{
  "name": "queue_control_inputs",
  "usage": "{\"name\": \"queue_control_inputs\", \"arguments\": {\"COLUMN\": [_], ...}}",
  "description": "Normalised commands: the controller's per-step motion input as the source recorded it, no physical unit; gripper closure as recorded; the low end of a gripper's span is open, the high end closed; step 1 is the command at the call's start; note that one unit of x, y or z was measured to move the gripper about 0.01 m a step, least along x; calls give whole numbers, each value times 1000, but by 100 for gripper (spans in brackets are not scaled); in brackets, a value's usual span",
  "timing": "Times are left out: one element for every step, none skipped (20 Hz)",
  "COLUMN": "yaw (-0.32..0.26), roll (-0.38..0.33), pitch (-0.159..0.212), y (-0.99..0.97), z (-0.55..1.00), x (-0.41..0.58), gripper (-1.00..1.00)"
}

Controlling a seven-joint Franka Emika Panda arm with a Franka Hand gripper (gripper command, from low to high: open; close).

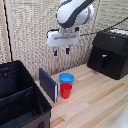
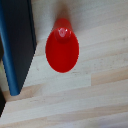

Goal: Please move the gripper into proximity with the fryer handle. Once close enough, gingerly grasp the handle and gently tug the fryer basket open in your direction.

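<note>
Claw (image 1: pixel 61 51), fingers apart, high above red cup (image 1: pixel 66 90), well clear of fryer handle (image 1: pixel 103 61).

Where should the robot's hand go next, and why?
Probably sideways toward the exterior view's right. The hand hangs high above the red cup, and the wrist view shows that cup, not the fryer. The fryer handle on the fryer basket is far off, so grasping isn't possible yet.
</note>
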Motion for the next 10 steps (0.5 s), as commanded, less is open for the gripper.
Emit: {"name": "queue_control_inputs", "arguments": {"yaw": [-375,-375,-375,-375,-375,-375,-375,-375,-375,-375], "roll": [0,-1,-1,-1,-2,-4,-8,-10,-12,-26], "pitch": [-30,0,0,0,0,0,0,0,0,0], "y": [0,0,0,0,0,0,-6,-6,-17,-17], "z": [0,0,0,0,0,0,0,0,0,0], "x": [0,3,3,6,3,3,6,6,11,14], "gripper": [-100,-100,-100,-100,-100,-100,-100,-100,-100,-100]}}
